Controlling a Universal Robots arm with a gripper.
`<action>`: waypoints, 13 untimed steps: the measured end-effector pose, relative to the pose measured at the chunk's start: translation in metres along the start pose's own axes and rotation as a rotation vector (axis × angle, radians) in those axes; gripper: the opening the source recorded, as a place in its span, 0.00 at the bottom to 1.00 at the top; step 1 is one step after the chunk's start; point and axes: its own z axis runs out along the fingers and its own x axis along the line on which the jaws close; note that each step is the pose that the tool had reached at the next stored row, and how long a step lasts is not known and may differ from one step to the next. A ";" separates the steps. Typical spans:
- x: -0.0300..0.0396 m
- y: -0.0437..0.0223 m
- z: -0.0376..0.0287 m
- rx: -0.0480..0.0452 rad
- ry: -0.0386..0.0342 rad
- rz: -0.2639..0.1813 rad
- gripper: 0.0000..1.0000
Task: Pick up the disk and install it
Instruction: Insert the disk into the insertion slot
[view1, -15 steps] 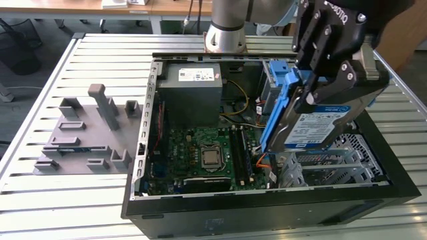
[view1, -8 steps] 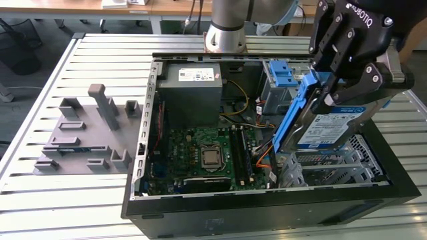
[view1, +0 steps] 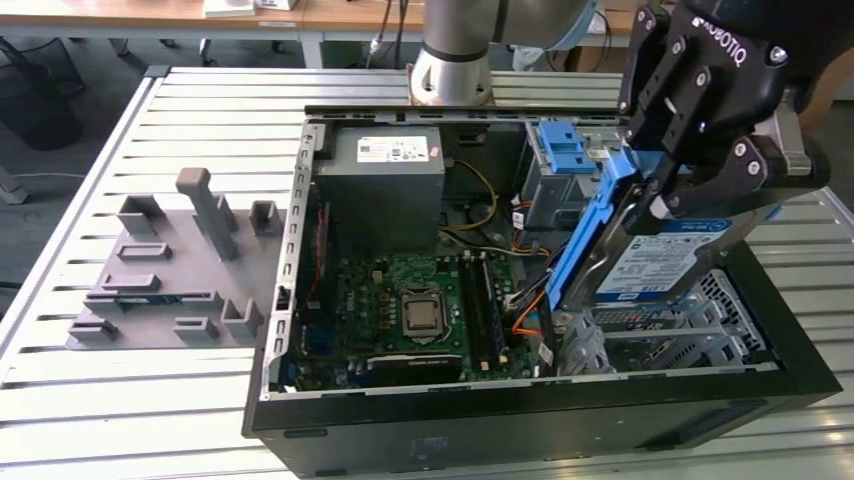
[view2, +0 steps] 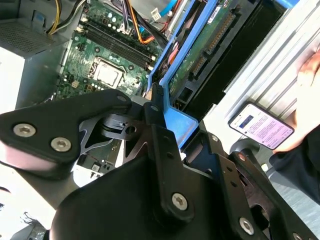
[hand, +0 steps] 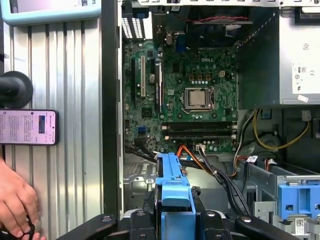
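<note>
- Pickup is done: the silver, blue-framed disk (view1: 657, 265) is pinched by the fingers of the black gripper (view1: 663, 190).
- Installation is not done: it is held tilted above the open black computer case (view1: 534, 425).

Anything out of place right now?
Yes: a lit smartphone lies on the slatted metal table beside the open black computer case, a person's hand next to it, while the gripper holds the blue-framed silver disk.
</note>
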 end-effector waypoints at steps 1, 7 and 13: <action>0.0002 -0.0019 0.0003 0.0000 0.0000 0.000 0.36; 0.0004 -0.0176 0.0021 -0.0013 0.0001 0.000 0.36; 0.0001 -0.0285 0.0039 -0.0017 -0.0001 0.000 0.36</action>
